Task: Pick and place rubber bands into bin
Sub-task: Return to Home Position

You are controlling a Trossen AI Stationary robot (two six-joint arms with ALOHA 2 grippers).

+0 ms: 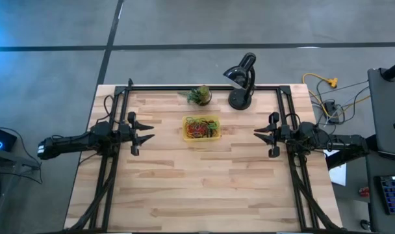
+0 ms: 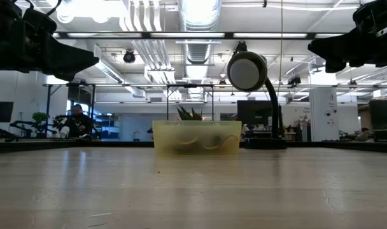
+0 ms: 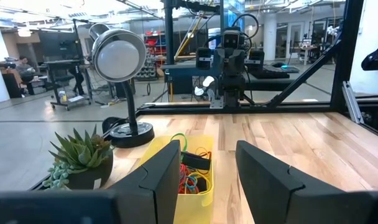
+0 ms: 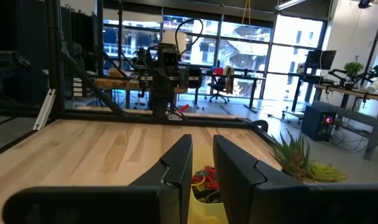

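left gripper (image 1: 149, 135) is being held clear of the table (image 1: 204, 188) at its left side, pointing right toward the middle; its fingers (image 3: 161, 183) are being shown well apart in the left wrist view, with nothing between them

right gripper (image 1: 257, 133) is being held the same way at the right side, pointing left; its fingers (image 4: 176, 177) are being shown only narrowly apart, a slim gap, nothing gripped

in the low view both are being seen raised, well above the wood

bin (image 1: 218, 129) is being seen between the two grippers, slightly to the far side of their line, well apart from both, sitting flat on the table

rubber bands (image 1: 199, 129) are being seen piled inside the bin, red, green, yellow and dark loops tangled together; through the translucent wall in the low view only a few pale curves can be made out

potted plant (image 1: 199, 95) is being seen just beyond the bin's far edge; desk lamp (image 1: 242, 81) is standing right of the plant near the table's far edge, head facing the near side
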